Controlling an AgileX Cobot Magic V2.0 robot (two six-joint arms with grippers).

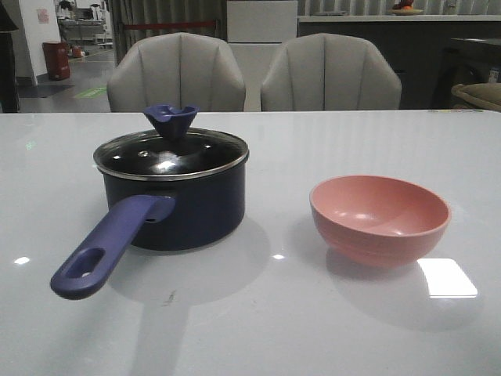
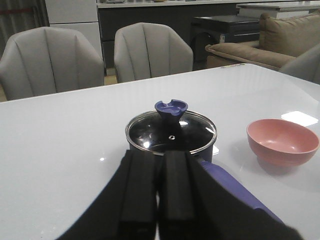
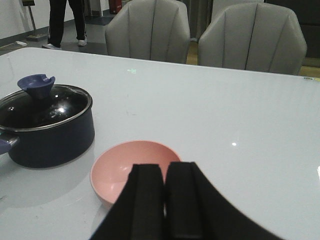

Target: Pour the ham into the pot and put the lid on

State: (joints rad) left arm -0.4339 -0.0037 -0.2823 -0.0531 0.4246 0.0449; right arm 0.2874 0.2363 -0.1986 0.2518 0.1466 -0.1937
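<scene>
The dark navy pot stands at the table's left, its purple-blue handle pointing toward the near left. The glass lid with a steel rim sits on the pot, its purple-blue knob on top. The pink bowl stands to the right and looks empty. No ham shows in any view. My left gripper is shut and empty, held back from the pot and above its handle. My right gripper is shut and empty, just short of the pink bowl. Neither gripper shows in the front view.
The white glossy table runs wide around both vessels. Two grey chairs stand behind its far edge. A sofa lies beyond the table in the left wrist view.
</scene>
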